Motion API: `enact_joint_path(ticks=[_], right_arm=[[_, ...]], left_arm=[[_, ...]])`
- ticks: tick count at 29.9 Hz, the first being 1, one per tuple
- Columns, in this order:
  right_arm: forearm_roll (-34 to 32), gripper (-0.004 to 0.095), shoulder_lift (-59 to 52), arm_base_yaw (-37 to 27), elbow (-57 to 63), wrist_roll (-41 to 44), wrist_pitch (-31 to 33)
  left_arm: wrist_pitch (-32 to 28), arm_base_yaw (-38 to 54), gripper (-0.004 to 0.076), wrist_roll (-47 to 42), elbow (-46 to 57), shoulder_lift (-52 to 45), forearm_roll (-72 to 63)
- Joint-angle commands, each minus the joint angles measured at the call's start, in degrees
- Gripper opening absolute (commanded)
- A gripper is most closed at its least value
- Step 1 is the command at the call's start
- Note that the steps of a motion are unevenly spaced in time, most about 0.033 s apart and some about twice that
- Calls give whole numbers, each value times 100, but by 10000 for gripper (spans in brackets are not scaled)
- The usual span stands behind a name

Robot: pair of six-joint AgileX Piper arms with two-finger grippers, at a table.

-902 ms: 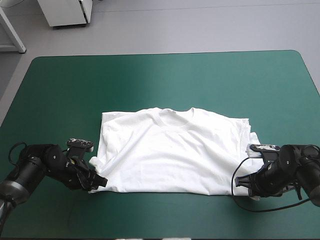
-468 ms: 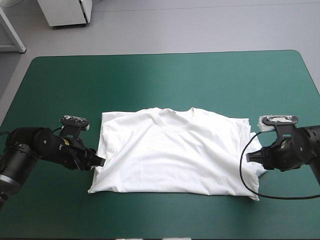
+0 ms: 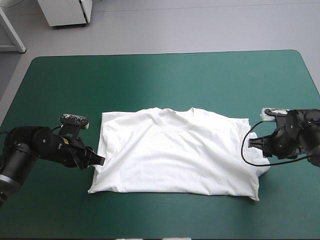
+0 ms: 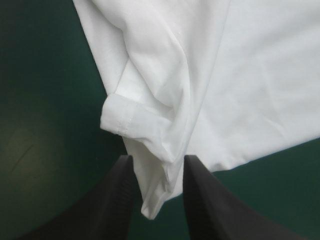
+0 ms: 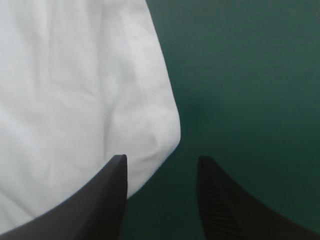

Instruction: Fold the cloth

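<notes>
The left gripper and right gripper are gaping, each held above an edge of the flat white short-sleeved T-shirt with nothing between its jaws.

Beyond the teal-green table lies grey floor and, perhaps, a white cabinet.

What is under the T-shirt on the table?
The teal-green cover shows all around the T-shirt. By the left gripper, a sleeve hem peeks out from under its top layer. Anything else beneath is covered.
</notes>
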Motion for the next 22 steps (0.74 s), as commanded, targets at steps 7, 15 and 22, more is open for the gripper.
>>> enact_joint_path(ticks=[7,15,22], right_arm=[[-36,413,701,-80,-188,-10,-620],[-90,396,1193,-80,-188,-10,-904],[-79,367,1481,-80,-188,-10,-955]], left_arm=[[-160,-15,197,-32,-181,-110,-94],[-163,-15,197,-32,-181,-110,-94],[-163,-15,197,-32,-181,-110,-129]])
